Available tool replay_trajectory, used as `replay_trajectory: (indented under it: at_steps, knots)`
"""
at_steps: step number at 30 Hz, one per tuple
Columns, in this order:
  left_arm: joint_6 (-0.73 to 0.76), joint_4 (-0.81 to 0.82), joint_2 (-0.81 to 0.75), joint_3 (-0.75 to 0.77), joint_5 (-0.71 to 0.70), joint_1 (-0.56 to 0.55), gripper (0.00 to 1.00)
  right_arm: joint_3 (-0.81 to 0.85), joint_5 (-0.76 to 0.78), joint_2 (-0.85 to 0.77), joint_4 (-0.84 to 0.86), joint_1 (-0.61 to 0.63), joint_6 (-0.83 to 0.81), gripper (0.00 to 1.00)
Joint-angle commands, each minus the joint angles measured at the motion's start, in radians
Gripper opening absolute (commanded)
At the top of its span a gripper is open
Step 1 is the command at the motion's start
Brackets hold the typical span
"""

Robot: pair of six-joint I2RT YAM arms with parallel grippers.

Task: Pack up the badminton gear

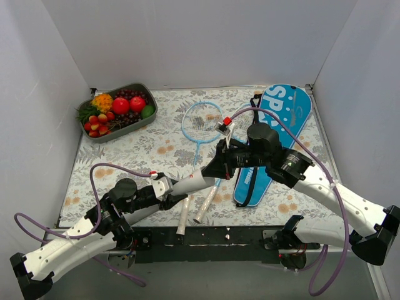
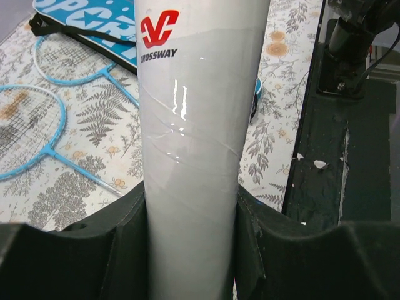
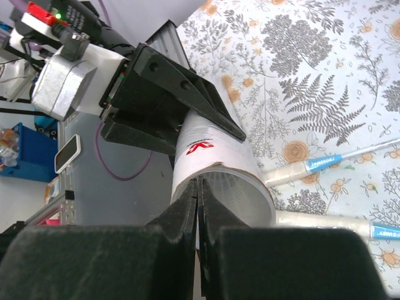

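— Fingers [image 2: 262, 244] of the left gripper [image 2: 190, 231]: how are they set?
— They are clamped on the white shuttlecock tube [image 2: 194, 112], 1 on each side, near the middle of it.

— And the right gripper [image 3: 199, 187]?
— Its 2 fingers [image 3: 175, 219] are pressed together, with the tips at the rim of the tube's open end. Whether the rim is pinched between them cannot be told.

— Where is the tube found?
— It is held between the 2 arms near the front of the table [image 1: 125, 156], slanted above the silvery racket handles.

— How is the remaining gear placed?
— 2 light-blue rackets [image 2: 48, 150] are laid flat on the patterned cloth. The blue bag [image 1: 284, 109] is laid flat to the right, partly covered by the right arm. A grey tray [image 1: 139, 85] of fruit is seen at the far left corner.
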Motion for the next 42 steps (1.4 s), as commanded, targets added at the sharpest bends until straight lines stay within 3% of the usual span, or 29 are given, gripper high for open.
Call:
replay_trajectory:
  at_steps: [1, 21, 32, 35, 37, 42]
  knots:
    - [-0.016, 0.159, -0.017, 0.002, 0.069, -0.012, 0.0, -0.062, 0.123, 0.046, -0.06, 0.041, -0.022, 0.05]
    - [-0.02, 0.189, -0.021, 0.006, 0.072, -0.011, 0.0, -0.163, 0.174, 0.011, -0.119, 0.048, -0.03, 0.02]
    - [-0.016, 0.186, 0.041, 0.031, 0.056, -0.012, 0.0, -0.174, 0.154, 0.016, -0.034, 0.209, 0.045, 0.04]
    - [-0.007, 0.18, 0.058, 0.043, 0.029, -0.012, 0.0, -0.173, 0.171, -0.004, -0.027, 0.217, 0.047, 0.08]
    - [0.013, 0.171, 0.078, 0.057, 0.008, -0.012, 0.0, -0.139, 0.275, -0.046, -0.083, 0.216, 0.04, 0.14]
    - [0.029, 0.15, 0.147, 0.084, -0.229, -0.012, 0.0, -0.026, 0.433, -0.124, -0.249, 0.156, -0.007, 0.28]
